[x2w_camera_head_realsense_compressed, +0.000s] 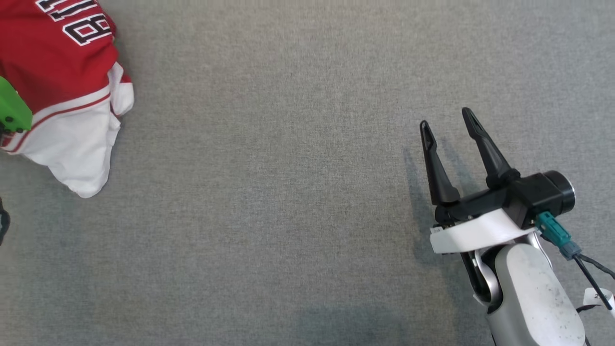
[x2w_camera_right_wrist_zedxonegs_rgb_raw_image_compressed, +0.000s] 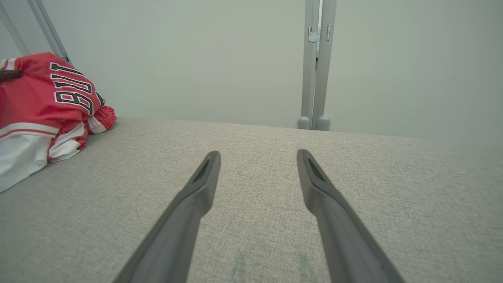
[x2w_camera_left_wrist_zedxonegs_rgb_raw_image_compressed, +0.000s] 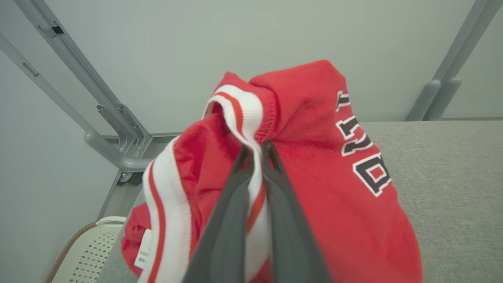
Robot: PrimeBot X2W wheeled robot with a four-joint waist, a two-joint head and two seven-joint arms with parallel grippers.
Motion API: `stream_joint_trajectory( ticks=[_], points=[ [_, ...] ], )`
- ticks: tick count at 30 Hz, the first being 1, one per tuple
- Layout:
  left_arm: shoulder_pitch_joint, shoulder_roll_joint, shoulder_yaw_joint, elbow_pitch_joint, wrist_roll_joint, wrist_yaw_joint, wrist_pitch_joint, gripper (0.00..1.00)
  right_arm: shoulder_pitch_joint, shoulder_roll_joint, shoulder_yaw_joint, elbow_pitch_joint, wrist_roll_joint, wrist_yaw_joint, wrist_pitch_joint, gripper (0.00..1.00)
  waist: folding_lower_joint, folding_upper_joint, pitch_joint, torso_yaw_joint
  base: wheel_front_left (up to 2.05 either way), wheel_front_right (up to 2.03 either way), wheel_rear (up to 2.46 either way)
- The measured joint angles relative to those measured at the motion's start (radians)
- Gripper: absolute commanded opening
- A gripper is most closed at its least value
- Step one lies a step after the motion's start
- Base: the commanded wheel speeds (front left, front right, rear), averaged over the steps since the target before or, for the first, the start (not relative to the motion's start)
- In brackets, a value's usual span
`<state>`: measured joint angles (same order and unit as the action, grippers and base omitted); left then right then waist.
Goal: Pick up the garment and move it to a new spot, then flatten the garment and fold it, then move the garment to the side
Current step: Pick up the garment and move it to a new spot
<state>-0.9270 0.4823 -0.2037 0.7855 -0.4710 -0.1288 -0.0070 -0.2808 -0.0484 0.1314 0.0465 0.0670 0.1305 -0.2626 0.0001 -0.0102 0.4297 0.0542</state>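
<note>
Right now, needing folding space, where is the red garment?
The garment is bunched at the head view's upper left on the table, pinched by the left gripper, far from the open right gripper.

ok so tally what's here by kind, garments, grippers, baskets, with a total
garments: 1, the red and white garment
grippers: 2, the left gripper shut on the garment, the right gripper open over the grey surface
baskets: 1, the white basket beside the table
total: 4
</note>
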Motion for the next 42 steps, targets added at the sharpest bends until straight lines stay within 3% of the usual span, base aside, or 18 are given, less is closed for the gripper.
stream_joint_trajectory(
  ticks=[15,24,31,38,42],
  points=[
    [-0.02,-0.003,-0.139,-0.239,0.053,0.005,-0.019,0.0,0.098,0.0,-0.047,0.03,0.028,0.0,0.0,1.0,-0.0001,0.0,-0.201,0.021,0.0,0.0,0.0],
    [-0.016,-0.1,-0.231,-0.458,0.063,0.006,0.029,0.0,0.137,0.0,-0.079,0.033,0.042,0.0,0.0,1.0,-0.0001,0.0,-0.285,0.009,0.0,0.0,0.0],
    [-0.017,-0.214,-0.306,-0.581,0.056,0.009,0.058,0.0,0.15,0.0,-0.105,0.033,0.051,0.0,0.0,1.0,-0.0001,0.0,-0.317,-0.021,0.0,0.0,0.0],
    [-0.033,-0.356,-0.345,-0.62,0.031,0.061,0.039,0.0,0.151,0.0,-0.149,0.025,0.055,0.0,0.0,1.0,-0.0001,0.0,-0.319,-0.065,0.0,0.0,0.0],
    [0.042,-0.413,-0.39,-0.601,-0.013,0.095,0.004,0.0,0.152,0.0,-0.182,0.021,0.054,0.0,0.0,1.0,-0.0001,0.0,-0.307,-0.088,0.0,0.0,0.0]
  ],
)
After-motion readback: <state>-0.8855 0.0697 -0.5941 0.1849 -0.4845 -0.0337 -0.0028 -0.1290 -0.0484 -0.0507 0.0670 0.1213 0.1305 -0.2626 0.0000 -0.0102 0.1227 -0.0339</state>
